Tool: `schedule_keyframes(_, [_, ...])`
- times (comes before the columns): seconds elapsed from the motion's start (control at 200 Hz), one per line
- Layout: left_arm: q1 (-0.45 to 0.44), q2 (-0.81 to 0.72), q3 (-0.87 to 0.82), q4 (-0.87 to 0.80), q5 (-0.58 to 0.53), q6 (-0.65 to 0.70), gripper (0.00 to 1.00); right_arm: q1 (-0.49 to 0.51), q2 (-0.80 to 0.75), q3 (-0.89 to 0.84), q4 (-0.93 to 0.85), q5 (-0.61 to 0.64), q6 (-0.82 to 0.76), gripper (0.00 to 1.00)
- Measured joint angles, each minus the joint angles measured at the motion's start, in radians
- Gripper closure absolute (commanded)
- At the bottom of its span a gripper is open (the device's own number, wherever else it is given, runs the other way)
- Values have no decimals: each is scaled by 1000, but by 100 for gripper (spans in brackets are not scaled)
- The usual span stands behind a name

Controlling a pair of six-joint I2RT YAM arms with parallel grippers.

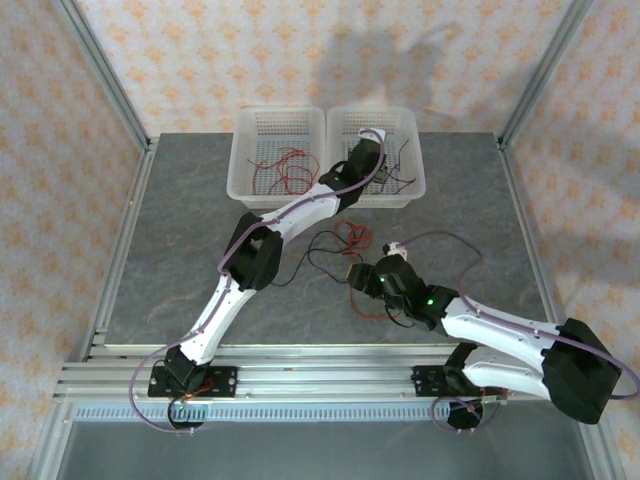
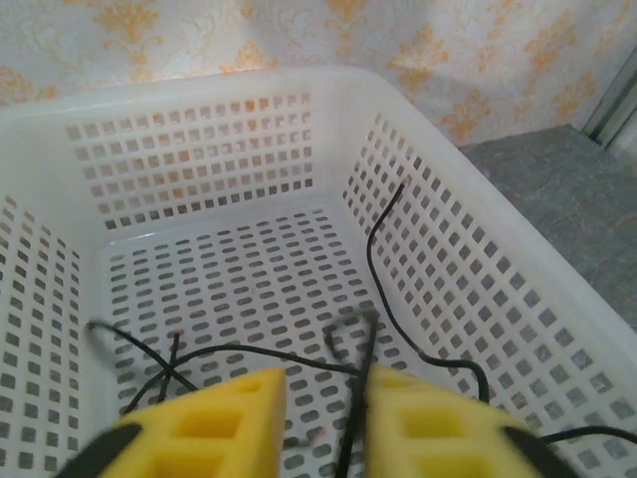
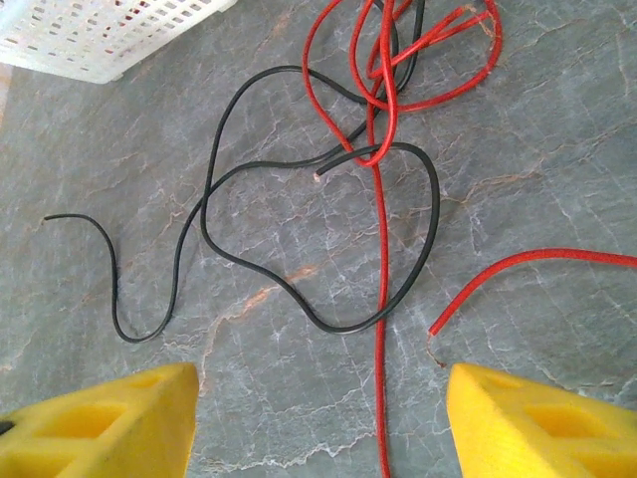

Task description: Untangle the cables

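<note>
My left gripper (image 2: 323, 386) hangs inside the right white basket (image 2: 199, 110), open. A blurred black cable (image 2: 356, 408) dangles in the gap against its right finger (image 2: 428, 418). More black cables (image 2: 369, 254) lie on the basket floor and climb its right wall. In the top view the left gripper (image 1: 383, 177) is over that right basket (image 1: 415, 150). My right gripper (image 3: 320, 373) stands wide open just above the table, over a tangle of red cables (image 3: 381, 249) and a looping black cable (image 3: 435, 214); one red cable runs between its fingers untouched. The top view shows that right gripper (image 1: 356, 272) below the tangle (image 1: 350, 238).
The left basket (image 1: 240, 150) holds several red cables (image 1: 285, 168). A corner of a basket (image 3: 100, 40) shows at the upper left of the right wrist view. A loose red cable end (image 3: 518, 261) lies near my right finger. Patterned walls enclose the grey table (image 1: 180, 250).
</note>
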Motion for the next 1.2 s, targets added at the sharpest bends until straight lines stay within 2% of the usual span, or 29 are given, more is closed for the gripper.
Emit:
schedule_keyframes(0.15, [0,0,46,-6,8,3,33,0,9,0,0,-1,0,34])
schedule_keyframes(0.335, [0,-4,79,-6,18,10,10,0,17,0,0,-11,8,34])
schedule_keyframes(0.495, [0,-7,79,-9,18,22,1,0,21,0,0,-24,16,34])
schedule_keyframes(0.736, [0,-52,78,-27,10,23,1,0,36,3,-14,-35,38,34])
schedule_keyframes(0.846, [-3,-132,25,-25,-3,27,1,0,72,44,-83,-34,45,34])
schedule_keyframes(1.201, [-30,-687,-562,114,-59,1,1,-33,196,237,-338,71,51,37])
